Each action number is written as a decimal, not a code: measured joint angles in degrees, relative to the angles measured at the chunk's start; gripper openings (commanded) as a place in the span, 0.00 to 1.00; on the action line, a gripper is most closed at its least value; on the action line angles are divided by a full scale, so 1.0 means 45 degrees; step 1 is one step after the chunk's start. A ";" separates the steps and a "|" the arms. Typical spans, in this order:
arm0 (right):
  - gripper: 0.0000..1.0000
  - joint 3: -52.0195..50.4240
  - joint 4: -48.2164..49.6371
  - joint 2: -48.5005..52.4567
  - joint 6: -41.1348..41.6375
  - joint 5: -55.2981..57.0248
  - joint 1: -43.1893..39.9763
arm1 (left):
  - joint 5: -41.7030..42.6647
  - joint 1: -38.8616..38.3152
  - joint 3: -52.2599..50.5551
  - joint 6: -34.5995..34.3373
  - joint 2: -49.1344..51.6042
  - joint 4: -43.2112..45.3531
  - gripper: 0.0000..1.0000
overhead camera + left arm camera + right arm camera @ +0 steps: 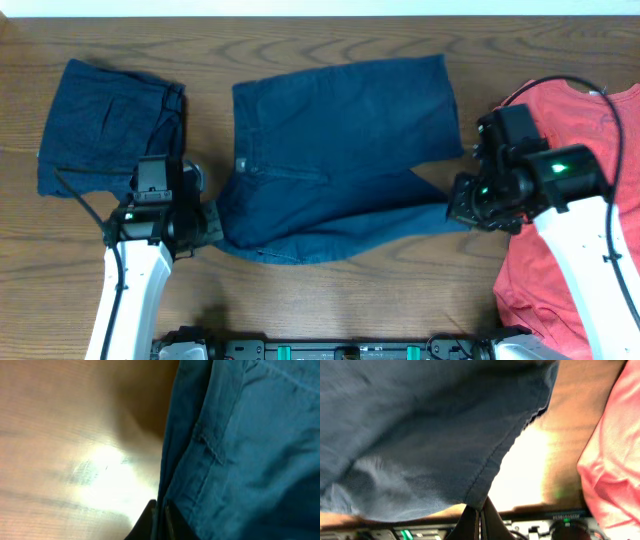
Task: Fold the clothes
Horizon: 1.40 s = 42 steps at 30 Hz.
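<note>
The navy blue shorts (340,130) lie spread in the middle of the table, waistband to the left and legs to the right. My left gripper (212,225) is shut on the waistband corner at the near left; the left wrist view shows the cloth (240,460) pinched between the fingers (161,512). My right gripper (462,212) is shut on the hem corner of the near leg; the right wrist view shows that corner (480,460) hanging from the fingers (480,510). The near leg is lifted high.
A second navy garment (105,125) lies folded at the far left. A red shirt (580,230) lies at the right edge, under my right arm. The wooden table (320,50) shows bare behind the shorts.
</note>
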 measured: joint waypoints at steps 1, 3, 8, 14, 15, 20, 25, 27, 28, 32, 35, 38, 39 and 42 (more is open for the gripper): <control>0.01 0.0359 -0.0097 0.0000 -0.0073 0.0053 -0.0083 | -0.0160 0.0000 0.0024 0.0005 -0.0180 -0.0359 0.07; 0.01 0.0923 -0.0223 0.0000 -0.0189 0.0087 -0.0228 | -0.0369 0.0000 0.0136 0.0005 -0.0486 -0.0962 0.06; 0.01 0.2356 -0.0369 0.0000 -0.0379 0.0189 -0.0389 | -0.0529 0.0000 0.0996 -0.0024 -0.1001 -0.2545 0.06; 0.01 0.3599 0.1005 -0.0024 -0.0437 0.0214 -0.0389 | -0.0549 0.0000 0.2691 -0.0083 -0.1282 -0.3784 0.06; 0.01 0.3619 0.1486 -0.0029 -0.0442 0.0214 -0.0389 | -0.0549 0.0000 0.2803 -0.0092 -0.1297 -0.3774 0.06; 0.01 0.3628 0.4274 0.0267 -0.0495 0.0131 -0.0384 | -0.0486 -0.0015 0.2890 -0.0287 -0.1122 -0.3449 0.06; 0.01 0.3657 0.7140 0.1671 -0.0520 0.0097 -0.0384 | -0.0457 -0.0024 0.2895 -0.0355 -0.0291 -0.1443 0.06; 0.01 0.3667 0.8092 0.2482 -0.0520 0.0175 -0.0384 | -0.0491 -0.0024 0.2900 -0.0369 0.0155 -0.0549 0.06; 0.01 0.3667 0.8548 0.2939 -0.0520 0.0223 -0.0389 | -0.0500 -0.0024 0.2900 -0.0359 0.0418 -0.0039 0.06; 0.01 0.3672 1.0307 0.4741 -0.0520 0.0466 -0.0447 | -0.0583 -0.0024 0.2900 -0.0330 0.1666 0.2307 0.06; 0.33 0.3682 1.1812 0.6013 -0.0515 0.0602 -0.0457 | -0.0631 -0.0019 0.2914 -0.0325 0.2822 0.4362 0.09; 0.85 0.3696 1.3595 0.7315 -0.0593 0.0685 -0.0457 | -0.0758 -0.0019 0.2934 -0.0223 0.4148 0.6499 0.65; 0.87 0.3721 1.4120 0.7810 -0.0772 0.0709 -0.0461 | -0.0801 -0.0019 0.2948 -0.0282 0.4677 0.7223 0.73; 0.89 0.3730 1.3823 0.8854 -0.1239 0.0729 -0.0554 | -0.0845 -0.0019 0.2968 -0.0272 0.5882 0.7898 0.80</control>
